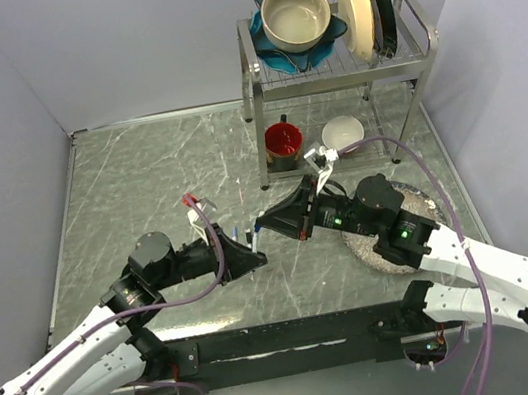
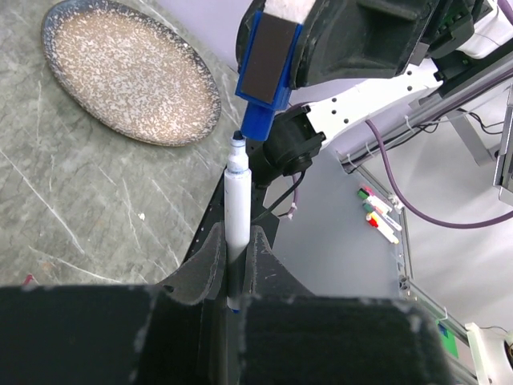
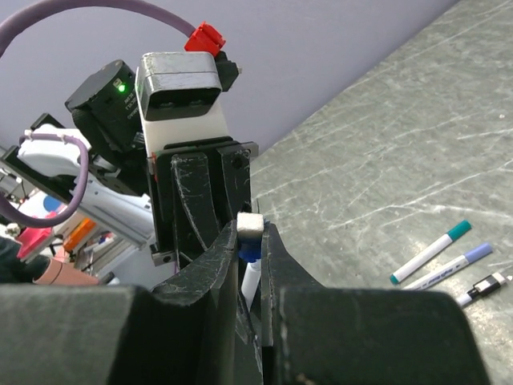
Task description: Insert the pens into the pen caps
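Left gripper (image 2: 238, 261) clamped tight on a white pen (image 2: 237, 200), which stands upright between its fingers. Right gripper (image 3: 251, 234) pinched on a blue cap (image 2: 257, 124), cap right at the pen's tip, above the table (image 1: 139, 178).

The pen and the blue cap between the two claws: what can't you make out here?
Left wrist view: the pen is hidden at its lower end by the left gripper; whether its tip is inside the blue cap is unclear.
Right wrist view: the right gripper covers most of the cap.
Top view: the meeting point is too small to read.
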`<state>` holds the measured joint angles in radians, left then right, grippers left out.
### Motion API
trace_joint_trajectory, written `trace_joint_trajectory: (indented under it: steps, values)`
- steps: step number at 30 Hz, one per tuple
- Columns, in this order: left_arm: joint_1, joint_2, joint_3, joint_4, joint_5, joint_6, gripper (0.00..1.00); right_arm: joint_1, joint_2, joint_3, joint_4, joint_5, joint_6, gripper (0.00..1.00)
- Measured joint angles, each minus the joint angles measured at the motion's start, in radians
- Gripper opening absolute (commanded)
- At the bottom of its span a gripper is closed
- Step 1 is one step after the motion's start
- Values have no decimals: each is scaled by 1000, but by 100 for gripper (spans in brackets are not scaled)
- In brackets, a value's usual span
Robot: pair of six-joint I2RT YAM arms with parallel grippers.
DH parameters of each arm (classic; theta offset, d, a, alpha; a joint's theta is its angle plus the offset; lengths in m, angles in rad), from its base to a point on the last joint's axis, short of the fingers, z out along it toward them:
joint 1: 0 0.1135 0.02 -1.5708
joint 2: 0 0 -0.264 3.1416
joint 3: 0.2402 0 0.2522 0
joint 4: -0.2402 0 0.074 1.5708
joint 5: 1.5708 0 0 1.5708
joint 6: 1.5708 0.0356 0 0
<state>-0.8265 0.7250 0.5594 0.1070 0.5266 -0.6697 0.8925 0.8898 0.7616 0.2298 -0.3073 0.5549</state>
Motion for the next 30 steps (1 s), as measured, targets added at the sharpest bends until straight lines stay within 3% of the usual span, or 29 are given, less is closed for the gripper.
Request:
trace_joint_trajectory:
  steps: [30]
  values:
    - [0,-18,0,-22,3,23,1,-53,59,96,-96,-130,-31,0]
